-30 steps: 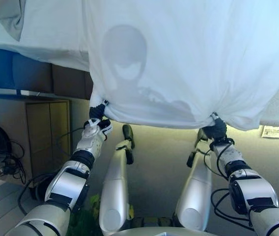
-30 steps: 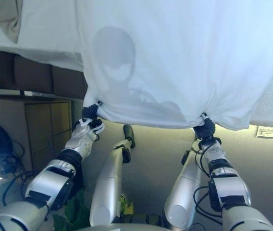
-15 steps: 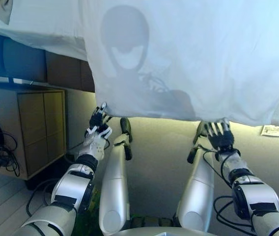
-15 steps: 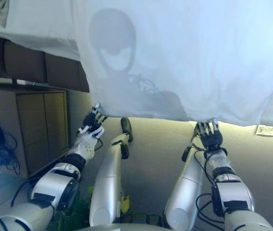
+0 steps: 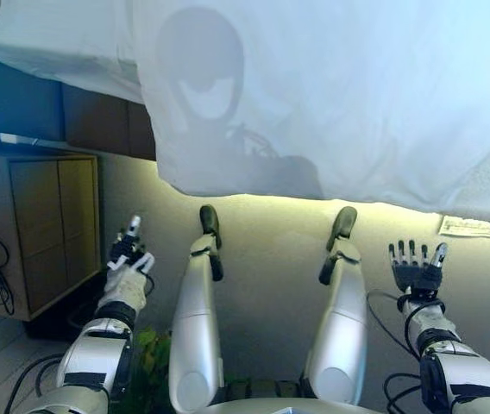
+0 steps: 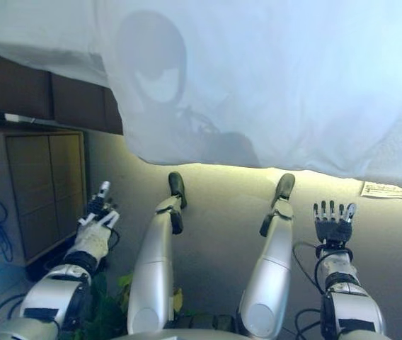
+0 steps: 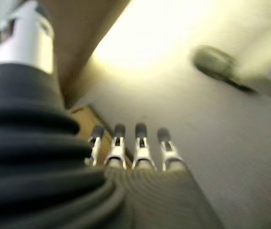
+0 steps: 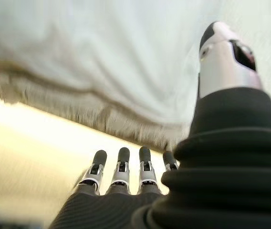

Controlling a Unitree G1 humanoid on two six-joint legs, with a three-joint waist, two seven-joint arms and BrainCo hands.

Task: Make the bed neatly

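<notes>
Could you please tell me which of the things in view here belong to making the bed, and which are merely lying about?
Part of the job:
- white sheet, hanging over the bed's edge, held by neither hand
- left hand, open, below the sheet
- right hand, open, below the sheet

Just lying about:
- wooden cabinet beside the bed

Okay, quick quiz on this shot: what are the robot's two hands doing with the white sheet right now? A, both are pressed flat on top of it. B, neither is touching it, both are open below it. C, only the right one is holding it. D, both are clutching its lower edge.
B: the left hand and right hand hang open with straight fingers, clear below the white sheet's lower edge.
</notes>
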